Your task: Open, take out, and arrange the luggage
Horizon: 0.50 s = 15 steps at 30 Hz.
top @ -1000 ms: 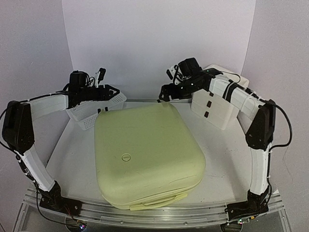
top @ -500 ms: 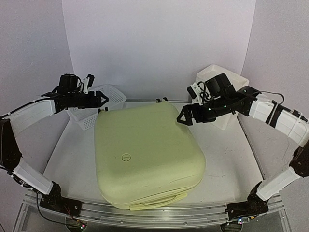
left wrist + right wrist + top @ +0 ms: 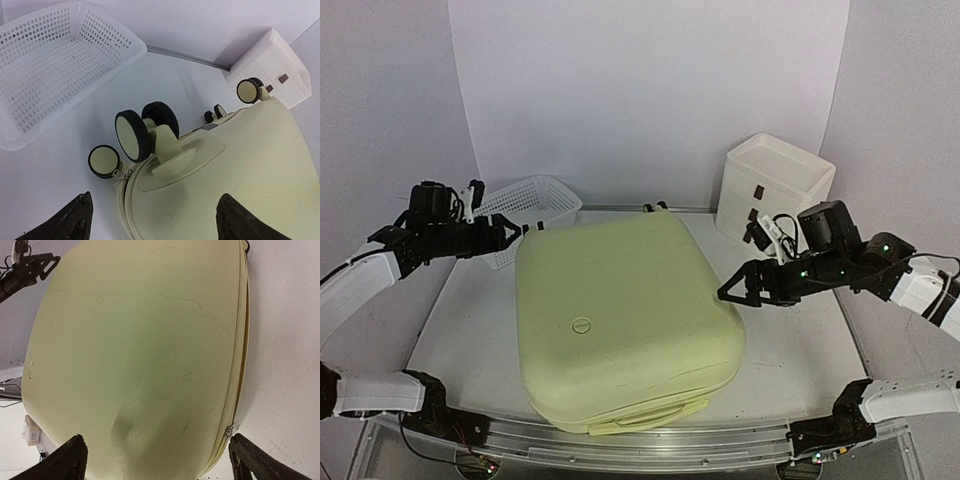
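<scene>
The luggage point(image 3: 620, 315) is a pale yellow-green hard-shell suitcase lying flat and closed in the middle of the table. My left gripper point(image 3: 512, 234) is open and empty, hovering just off its far-left corner. In the left wrist view point(image 3: 155, 226) the luggage point(image 3: 240, 170) and its black-and-cream wheels point(image 3: 132, 135) lie between the spread fingers. My right gripper point(image 3: 734, 290) is open and empty beside the suitcase's right edge. In the right wrist view point(image 3: 160, 462) the shell point(image 3: 140, 340) fills the frame, and a zipper pull point(image 3: 231, 429) sits on the seam near the right fingertip point(image 3: 250, 457).
A white mesh basket point(image 3: 535, 200) stands at the back left, also seen in the left wrist view point(image 3: 45, 65). A white three-drawer box point(image 3: 775, 190) stands at the back right. White backdrop walls enclose the table on three sides.
Both arms have drawn back from the far corners. The left gripper moved left and nearer, away from the basket. The right gripper moved down along the suitcase's right side. The suitcase has not moved.
</scene>
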{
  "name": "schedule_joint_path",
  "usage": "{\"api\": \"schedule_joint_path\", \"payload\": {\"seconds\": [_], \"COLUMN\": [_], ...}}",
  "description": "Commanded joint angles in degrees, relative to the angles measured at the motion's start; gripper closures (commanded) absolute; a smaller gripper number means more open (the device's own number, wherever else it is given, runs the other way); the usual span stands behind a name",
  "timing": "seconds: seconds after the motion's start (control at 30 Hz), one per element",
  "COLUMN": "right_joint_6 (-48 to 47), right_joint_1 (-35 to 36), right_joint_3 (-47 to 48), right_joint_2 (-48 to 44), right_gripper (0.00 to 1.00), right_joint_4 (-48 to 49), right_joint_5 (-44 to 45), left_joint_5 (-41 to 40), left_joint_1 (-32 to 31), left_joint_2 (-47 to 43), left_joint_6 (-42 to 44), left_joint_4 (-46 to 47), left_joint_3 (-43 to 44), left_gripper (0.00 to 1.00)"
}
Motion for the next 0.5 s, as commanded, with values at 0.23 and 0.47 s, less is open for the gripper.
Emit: {"api": "schedule_joint_path", "payload": {"seconds": [0.23, 0.47], "right_joint_6": [4.28, 7.1], "right_joint_1": [0.54, 0.59], "right_joint_3": [-6.04, -9.87], "right_joint_2": [-3.71, -4.25], "right_gripper": [0.02, 0.02], "right_joint_4": [2.26, 6.68], "right_joint_5": [-6.35, -7.83], "left_joint_5": [11.27, 19.71], "left_joint_1": [0.03, -0.18], "left_joint_2": [-22.02, -30.2], "left_joint_6": [-15.12, -31.59], "left_joint_4": [-10.47, -11.9], "left_joint_3": [-13.45, -25.68], "left_gripper": [0.18, 0.22]}}
